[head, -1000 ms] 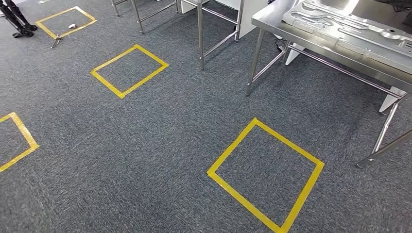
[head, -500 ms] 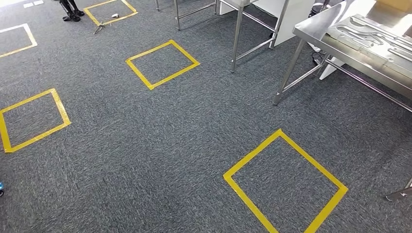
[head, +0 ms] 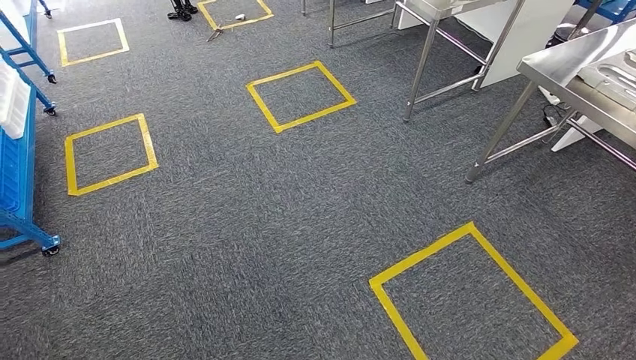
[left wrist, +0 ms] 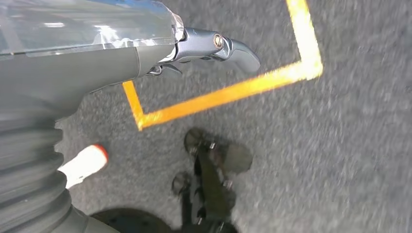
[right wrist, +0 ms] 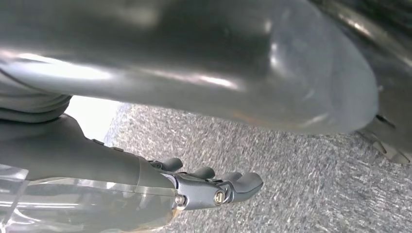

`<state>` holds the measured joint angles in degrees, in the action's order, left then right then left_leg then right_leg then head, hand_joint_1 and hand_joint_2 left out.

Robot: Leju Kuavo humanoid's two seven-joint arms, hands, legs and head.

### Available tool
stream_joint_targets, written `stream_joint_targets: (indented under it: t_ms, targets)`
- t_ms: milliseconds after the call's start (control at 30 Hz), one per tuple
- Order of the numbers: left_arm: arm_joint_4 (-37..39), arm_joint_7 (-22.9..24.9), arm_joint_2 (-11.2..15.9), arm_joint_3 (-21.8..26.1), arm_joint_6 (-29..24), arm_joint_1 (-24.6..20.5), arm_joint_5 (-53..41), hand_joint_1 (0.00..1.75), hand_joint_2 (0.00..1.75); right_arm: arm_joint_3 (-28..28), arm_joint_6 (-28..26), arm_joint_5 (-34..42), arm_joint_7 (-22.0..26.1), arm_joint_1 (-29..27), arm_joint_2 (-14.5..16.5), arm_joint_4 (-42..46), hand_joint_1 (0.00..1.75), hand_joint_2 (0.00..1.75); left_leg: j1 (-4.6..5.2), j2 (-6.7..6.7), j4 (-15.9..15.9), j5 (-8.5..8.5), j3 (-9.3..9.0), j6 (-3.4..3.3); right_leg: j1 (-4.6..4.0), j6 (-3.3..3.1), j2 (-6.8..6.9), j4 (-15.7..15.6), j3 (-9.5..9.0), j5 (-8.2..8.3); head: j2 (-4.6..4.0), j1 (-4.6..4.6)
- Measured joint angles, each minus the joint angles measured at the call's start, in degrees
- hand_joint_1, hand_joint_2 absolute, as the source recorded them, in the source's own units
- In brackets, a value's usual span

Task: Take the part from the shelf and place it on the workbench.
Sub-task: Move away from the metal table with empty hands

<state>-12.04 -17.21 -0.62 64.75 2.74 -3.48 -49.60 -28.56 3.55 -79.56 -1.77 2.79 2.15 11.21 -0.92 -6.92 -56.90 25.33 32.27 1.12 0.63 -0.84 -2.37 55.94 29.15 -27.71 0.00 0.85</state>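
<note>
The whole head view has swung since the earlier frames: the steel workbench [head: 564,66] has slid to the right edge, and a blue wheeled shelf [head: 16,174] has come into sight at the left edge. This is a turn of the camera, not a move of the things. White items [head: 10,101] are seen on the shelf, but they are cut off by the edge and the part cannot be made out among them. A grey pressed-metal panel [head: 616,78] is seen lying on the workbench. The left hand [left wrist: 194,46] is hung over the grey carpet [head: 247,217] near a yellow tape square [left wrist: 233,90], with nothing held and its fingers apart. The right hand [right wrist: 209,187] is likewise empty, its fingers loosely spread above the carpet. Both hands are kept well apart from shelf and workbench.
</note>
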Motion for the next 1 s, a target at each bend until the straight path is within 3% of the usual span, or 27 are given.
stream_joint_targets:
  t_ms: [33, 100, 167, 200, 233, 300, 367, 400, 467, 533, 600, 667, 700, 733, 767, 833, 867, 900, 933, 967, 1000]
  targets:
    - [0.0, 0.0, 0.0, 0.0, 0.1, -0.1, -0.2, 0.00, 1.75, 0.0, 0.0, 0.0, 0.0, 0.0, 0.0, 0.0, 0.00, 0.00, 0.06, 1.21, -1.4, 0.92, 0.72, 0.15, 0.16, -0.34, 0.76, -0.6, -0.29, 0.32, 0.00, 0.01]
    - [0.0, -0.1, -0.1, 0.0, 0.3, -0.4, -0.7, 0.00, 1.75, 0.0, 0.1, -0.2, 0.0, -0.3, -0.1, 0.0, 0.00, 0.00, 0.04, 4.57, -7.9, 4.56, 3.88, 0.46, 0.16, -0.72, 2.45, -1.2, -0.51, 0.57, 0.00, 0.03]
    - [0.0, 0.0, -0.2, -0.1, 0.4, -0.7, -1.2, 0.00, 1.75, 0.1, 0.4, -0.6, -0.2, -0.5, -0.3, 0.0, 0.00, 0.00, -0.32, 6.08, -14.9, 7.49, 7.27, 1.02, 0.06, -0.65, 4.21, -1.1, -0.44, 0.44, 0.00, 0.03]
    - [0.0, 0.2, -0.2, -0.2, 0.4, -0.6, -1.3, 0.00, 1.75, 0.2, 0.7, -0.8, -0.3, -0.6, -0.4, 0.0, 0.00, 0.00, -0.57, 6.37, -16.2, 7.54, 7.77, 1.31, 0.10, -0.50, 4.99, -1.0, -0.45, 0.32, 0.00, 0.03]
    - [0.0, 0.4, -0.3, -0.2, 0.4, -0.6, -1.5, 0.00, 1.75, 0.2, 0.9, -0.8, -0.3, -0.6, -0.5, 0.0, 0.00, 0.00, -0.87, 6.67, -14.9, 6.45, 6.95, 1.60, 0.19, -0.26, 5.69, -0.9, -0.53, 0.16, 0.00, 0.03]
    - [0.0, 0.9, -0.3, -0.3, 0.4, -0.5, -1.6, 0.00, 1.75, 0.2, 1.1, -0.8, -0.4, -0.6, -0.7, 0.0, 0.00, 0.00, -1.48, 8.39, -7.4, 3.04, 2.80, 2.20, 0.44, 0.57, 7.03, -0.4, -0.79, -0.39, 0.00, 0.04]
    - [0.1, 1.5, -0.7, -0.4, 0.3, -0.7, -1.9, 0.00, 1.75, 0.2, 1.1, -0.7, -0.4, -0.6, -1.4, 0.0, 0.00, 0.00, -1.63, 10.31, -1.8, 1.16, -0.23, 1.87, 0.37, 1.75, 8.17, 0.4, -1.01, -1.22, 0.00, 0.03]
    - [0.1, 1.8, -0.9, -0.5, 0.2, -0.7, -2.1, 0.00, 1.75, 0.2, 1.1, -0.6, -0.4, -0.6, -1.7, 0.0, 0.00, 0.00, -1.52, 10.67, -1.1, 1.11, -0.53, 1.34, 0.27, 2.25, 8.63, 0.6, -1.15, -1.50, 0.00, 0.03]
    - [0.1, 2.4, -1.0, -0.5, -0.1, -0.5, -2.5, 0.00, 1.75, 0.2, 1.0, -0.5, -0.4, -0.4, -2.0, 0.0, 0.00, 0.00, -1.23, 9.57, -1.4, 1.16, -0.18, 0.02, 0.45, 3.03, 9.20, 0.5, -1.50, -1.69, -0.01, 0.02]
    - [0.1, 2.7, -1.0, -0.6, -0.2, -0.3, -2.9, 0.00, 1.75, 0.2, 1.0, -0.3, -0.3, -0.4, -2.2, 0.0, 0.00, 0.00, -1.04, 8.42, -1.2, 0.93, -0.10, -0.87, 0.91, 3.53, 6.99, 2.0, -1.08, -3.19, 0.00, 0.01]
    - [0.1, 2.7, -1.1, -0.7, -0.2, -0.4, -3.3, 0.00, 1.75, 0.2, 1.0, -0.2, -0.3, -0.7, -2.2, 0.0, 0.00, 0.00, -0.66, 7.17, -1.0, 0.67, 0.00, -1.56, 0.94, 3.47, 3.77, 8.2, 1.91, -6.90, 0.00, 0.01]
    - [0.1, 2.6, -1.1, -0.7, 0.1, -0.6, -3.6, 0.00, 1.75, 0.1, 1.0, -0.1, -0.2, -1.1, -2.2, 0.0, 0.00, 0.00, 0.03, 5.66, -1.0, 0.57, 0.21, -2.06, 0.47, 2.83, 2.87, 16.1, 6.27, -9.80, 0.00, 0.01]
    - [0.1, 2.5, -1.1, -0.7, 0.2, -0.5, -3.6, 0.00, 1.75, 0.1, 1.1, -0.2, -0.2, -1.2, -2.2, 0.0, 0.00, 0.00, 0.40, 4.84, -1.0, 0.57, 0.21, -2.24, 0.12, 2.33, 2.76, 18.0, 7.65, -9.76, 0.00, 0.02]
    - [0.1, 2.4, -1.1, -0.7, 0.3, -0.5, -3.7, 0.00, 1.75, 0.1, 1.2, -0.5, -0.2, -1.3, -2.2, 0.0, 0.00, 0.00, 0.73, 4.02, -1.0, 0.58, 0.11, -2.39, -0.31, 1.67, 2.55, 17.7, 7.94, -8.45, 0.00, 0.02]
    - [0.1, 2.4, -1.1, -0.7, 0.4, -0.5, -3.7, 0.00, 1.75, 0.2, 1.4, -1.1, -0.2, -1.3, -2.2, 0.0, 0.00, 0.00, 0.98, 3.21, -1.0, 0.61, -0.08, -2.50, -0.85, 0.89, 2.05, 15.0, 7.13, -6.13, 0.00, 0.02]
    - [0.2, 2.2, -1.4, -0.7, 0.5, -0.6, -3.8, 0.00, 1.75, 0.8, 2.0, -2.8, -0.1, -1.4, -2.4, 0.0, 0.00, 0.00, 1.23, 1.73, -1.0, 0.68, -0.32, -2.61, -1.99, -0.88, -0.64, 7.0, 4.15, -1.21, 0.00, 0.01]
    - [0.2, 2.1, -1.6, -0.8, 0.5, -0.7, -3.8, 0.00, 1.75, 1.2, 2.3, -3.5, 0.0, -1.4, -2.5, 0.0, 0.00, 0.00, 1.26, 1.07, -1.0, 0.68, -0.29, -2.58, -2.37, -1.52, -1.73, 4.0, 3.07, 0.21, 0.00, 0.01]
    - [0.3, 2.0, -1.7, -0.8, 0.5, -0.8, -3.8, 0.00, 1.75, 1.6, 2.5, -3.9, 0.1, -1.3, -2.7, 0.0, 0.00, 0.00, 1.23, 0.42, -1.0, 0.63, -0.13, -2.48, -2.58, -1.93, -2.35, 2.4, 2.55, 0.78, 0.00, 0.00]
    - [0.3, 1.9, -1.8, -0.8, 0.6, -0.9, -3.8, 0.00, 1.75, 1.9, 2.5, -4.1, 0.1, -1.1, -2.7, 0.0, 0.00, 0.00, 1.25, -0.17, -0.9, 0.54, -0.02, -2.30, -2.61, -2.10, -2.14, 2.0, 2.49, 0.71, 0.00, 0.00]
    - [0.3, 1.9, -1.8, -0.8, 0.6, -0.8, -3.9, 0.00, 1.75, 2.1, 2.4, -4.1, 0.3, -0.9, -2.7, 0.0, 0.00, 0.00, 1.28, -0.69, -0.8, 0.42, 0.11, -2.09, -2.48, -2.13, -1.42, 1.6, 2.36, 0.89, 0.00, 0.00]
    - [0.3, 1.8, -1.7, -0.8, 0.6, -0.6, -3.9, 0.00, 1.75, 2.3, 2.3, -4.1, 0.4, -0.8, -2.6, 0.0, 0.00, 0.00, 1.37, -0.20, -0.9, 0.51, 0.20, -1.98, -2.27, -2.08, -0.73, 1.0, 2.03, 1.11, 0.00, 0.00]
